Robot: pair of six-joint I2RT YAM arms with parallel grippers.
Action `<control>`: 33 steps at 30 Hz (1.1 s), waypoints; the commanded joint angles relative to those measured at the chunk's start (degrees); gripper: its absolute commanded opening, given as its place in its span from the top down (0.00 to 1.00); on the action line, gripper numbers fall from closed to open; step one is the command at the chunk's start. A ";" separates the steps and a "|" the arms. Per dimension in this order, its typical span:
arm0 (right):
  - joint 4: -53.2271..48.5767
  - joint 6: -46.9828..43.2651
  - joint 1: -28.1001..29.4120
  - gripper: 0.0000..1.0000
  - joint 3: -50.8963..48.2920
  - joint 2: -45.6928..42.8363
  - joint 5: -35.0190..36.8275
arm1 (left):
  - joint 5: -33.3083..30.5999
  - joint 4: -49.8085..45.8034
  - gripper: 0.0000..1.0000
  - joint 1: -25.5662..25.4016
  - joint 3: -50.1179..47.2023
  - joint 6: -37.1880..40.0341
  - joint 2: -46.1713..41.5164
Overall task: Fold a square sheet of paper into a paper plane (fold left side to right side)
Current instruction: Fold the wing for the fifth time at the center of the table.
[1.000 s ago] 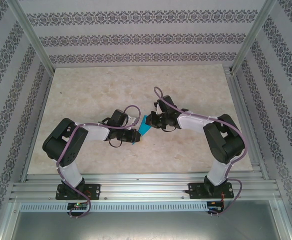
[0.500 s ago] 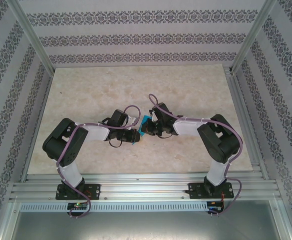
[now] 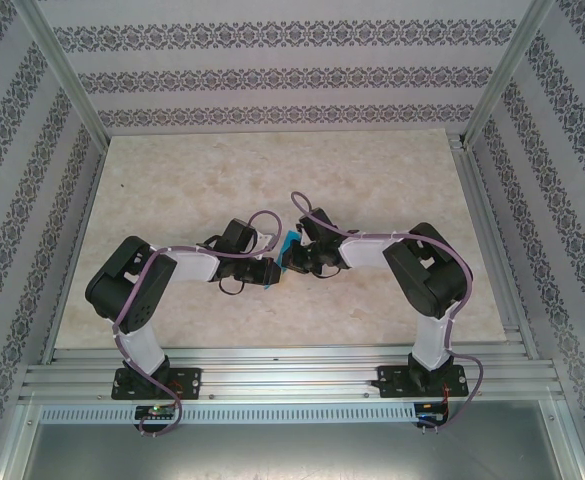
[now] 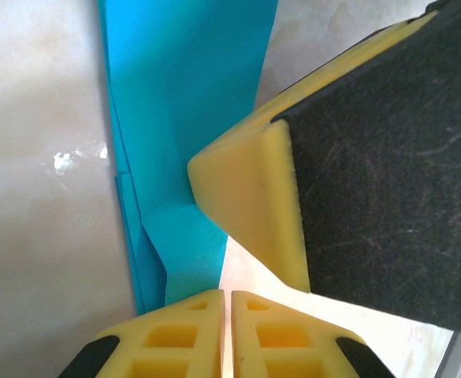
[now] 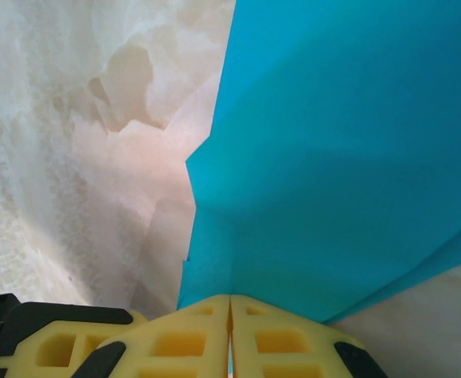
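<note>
Right arm (image 3: pixel 372 248) swung inward — left jaws and right jaws both pinch the blue paper (image 5: pixel 332 142) between them.

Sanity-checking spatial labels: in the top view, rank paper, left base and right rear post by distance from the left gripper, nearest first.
1. The paper, right at the left gripper tips, mid-table.
2. The left base, near edge, left side.
3. The right rear post, far right corner.
</note>
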 commanded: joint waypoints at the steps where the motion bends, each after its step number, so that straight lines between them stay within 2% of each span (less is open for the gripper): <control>1: -5.24 -3.49 -0.53 0.91 1.04 1.64 6.46 | -3.00 -7.05 0.87 -2.14 -3.03 1.14 4.26; 21: -12.10 -13.82 -12.85 0.91 6.59 4.39 11.07 | -3.00 -5.73 0.88 -2.09 -5.41 0.51 3.40; 33: -17.41 -18.00 -17.98 0.91 12.25 5.72 13.76 | -3.33 -5.96 0.88 -2.10 -5.89 0.33 1.88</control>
